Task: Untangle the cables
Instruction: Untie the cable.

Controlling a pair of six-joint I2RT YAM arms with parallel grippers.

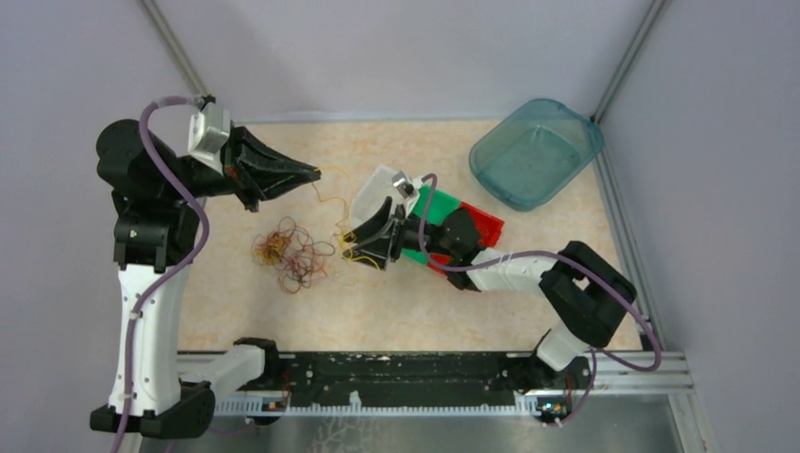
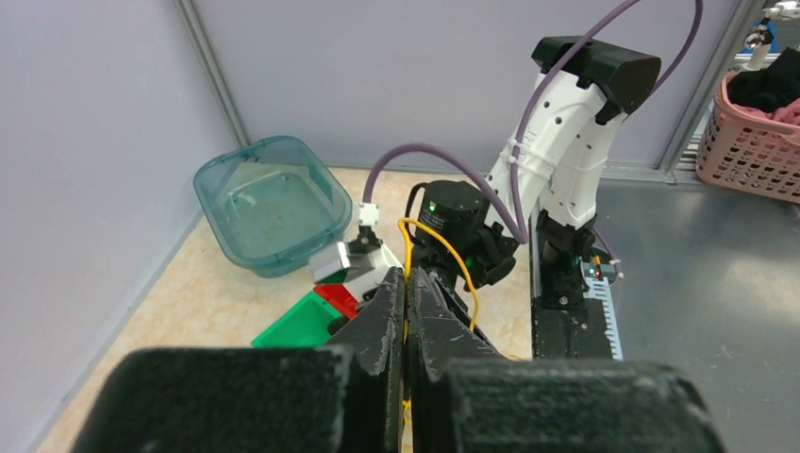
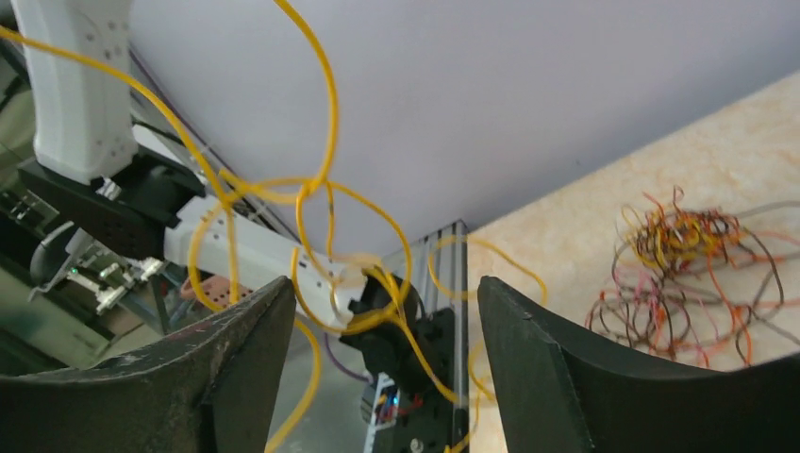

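Observation:
A thin yellow cable (image 1: 332, 200) is stretched in the air between my two grippers. My left gripper (image 1: 316, 173) is shut on its upper end, and the left wrist view shows the strand pinched between the closed jaws (image 2: 406, 294). My right gripper (image 1: 351, 243) is open, and knotted yellow loops (image 3: 311, 189) hang between its spread fingers (image 3: 538, 359), not pinched. The other cables (image 1: 291, 253), a loose tangle of orange, red, yellow and brown loops, lie on the table to the left of the right gripper and also show in the right wrist view (image 3: 689, 264).
A teal plastic tub (image 1: 536, 151) stands at the back right. Green and red bins (image 1: 458, 219) lie under the right arm's wrist. A metal rail (image 1: 396, 377) runs along the near edge. The enclosure's grey walls close in the table. A pink basket (image 2: 755, 123) sits outside it.

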